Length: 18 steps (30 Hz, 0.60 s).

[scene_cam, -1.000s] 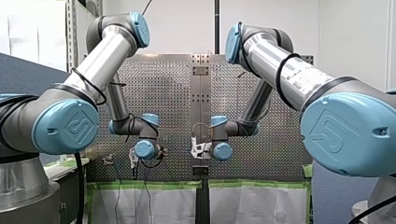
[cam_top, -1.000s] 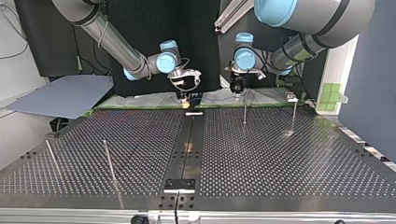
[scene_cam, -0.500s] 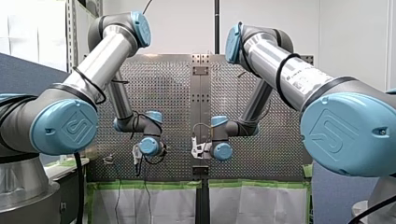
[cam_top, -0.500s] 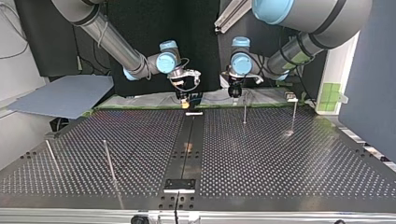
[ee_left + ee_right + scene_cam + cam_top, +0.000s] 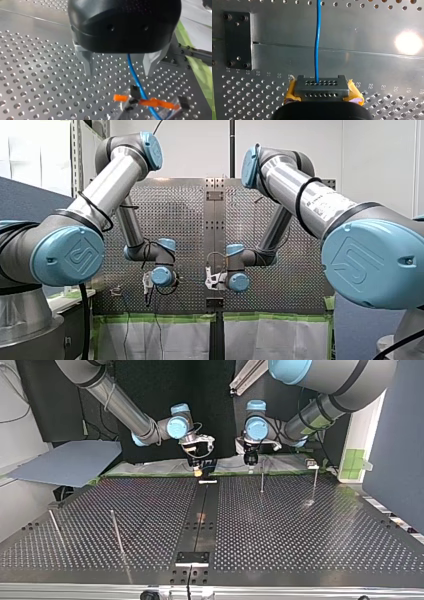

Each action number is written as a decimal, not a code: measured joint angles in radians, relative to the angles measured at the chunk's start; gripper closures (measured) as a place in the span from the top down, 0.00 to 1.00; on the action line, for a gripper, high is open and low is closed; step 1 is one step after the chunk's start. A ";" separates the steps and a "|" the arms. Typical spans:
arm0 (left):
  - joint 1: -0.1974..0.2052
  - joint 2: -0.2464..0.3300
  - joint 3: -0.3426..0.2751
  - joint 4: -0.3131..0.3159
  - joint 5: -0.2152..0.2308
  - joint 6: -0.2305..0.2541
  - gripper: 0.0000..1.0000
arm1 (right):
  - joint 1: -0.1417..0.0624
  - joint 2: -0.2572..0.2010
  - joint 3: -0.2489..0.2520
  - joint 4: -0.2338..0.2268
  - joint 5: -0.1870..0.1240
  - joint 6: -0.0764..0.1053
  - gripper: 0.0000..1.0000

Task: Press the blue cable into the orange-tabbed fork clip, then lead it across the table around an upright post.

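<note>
**State**

My left gripper (image 5: 118, 66) is open. Its two metal fingers (image 5: 86, 63) stand apart above the perforated table (image 5: 37, 82), and the blue cable (image 5: 135, 77) runs between them, touching neither. Just ahead of the fingers the cable crosses the fork clip (image 5: 135, 96) at its orange tabs (image 5: 121, 98). Whether it is seated between the prongs cannot be told.

My right gripper (image 5: 322, 94) is closed, with its yellow pads (image 5: 291, 92) clamped on a grey perforated block (image 5: 322, 85). The cable leaves this block in a straight run.

**Likely faults**

- If my right arm pulls before the cable is pressed home, tension will probably lift the cable off the clip.
- If my left gripper descends off-line, a fingertip may land on a tab or prong instead of the cable.
- A hard pull may draw the cable out of the block.

**Counts**

- Grippers: two.
- Cable: one.
- Block: one.
- Fork clip: one.
- Upright posts, top view: four. Two stand far and right (image 5: 261, 482) (image 5: 315, 484), and two stand near and left (image 5: 116, 532) (image 5: 54, 527).
</note>
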 joint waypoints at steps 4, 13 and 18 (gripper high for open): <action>-0.002 0.000 0.000 0.000 -0.001 0.018 1.00 | 0.000 0.000 0.000 0.001 0.000 0.000 0.00; -0.005 0.000 0.000 -0.002 -0.001 0.056 1.00 | 0.004 0.000 -0.001 0.003 -0.001 0.002 0.00; -0.007 0.000 0.001 -0.002 -0.001 0.062 0.89 | 0.004 0.000 -0.001 0.004 -0.002 0.002 0.00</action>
